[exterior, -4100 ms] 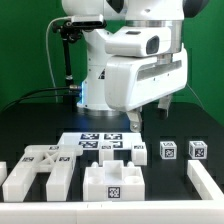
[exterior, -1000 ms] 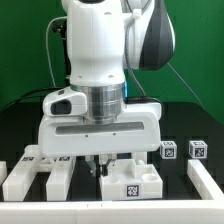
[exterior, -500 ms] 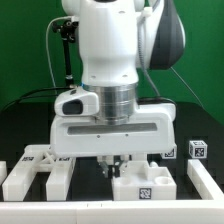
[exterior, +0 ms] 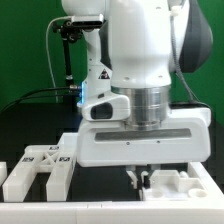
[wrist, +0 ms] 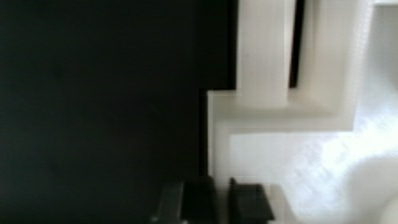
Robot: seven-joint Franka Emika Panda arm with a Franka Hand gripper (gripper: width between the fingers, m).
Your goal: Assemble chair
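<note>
My gripper (exterior: 139,177) hangs low over the front of the table, under the wide white hand. Its dark fingers (wrist: 249,201) stand close together, astride the edge of a chunky white slotted block (exterior: 172,186) of the chair at the exterior view's lower right. In the wrist view my gripper (wrist: 212,203) has one finger over the block (wrist: 294,140) and the other over the black table. A second white slotted part (exterior: 42,166) lies at the exterior view's lower left. The tagged posts are hidden behind my arm.
My arm's big white body (exterior: 150,90) fills the middle and right of the exterior view and hides the back of the table. A white rim (exterior: 60,214) runs along the front edge. A black stand (exterior: 66,55) rises at the back left.
My gripper has moved toward the exterior view's right and front, and the white slotted block has moved along with it. The tagged posts and marker board have gone behind my arm.
</note>
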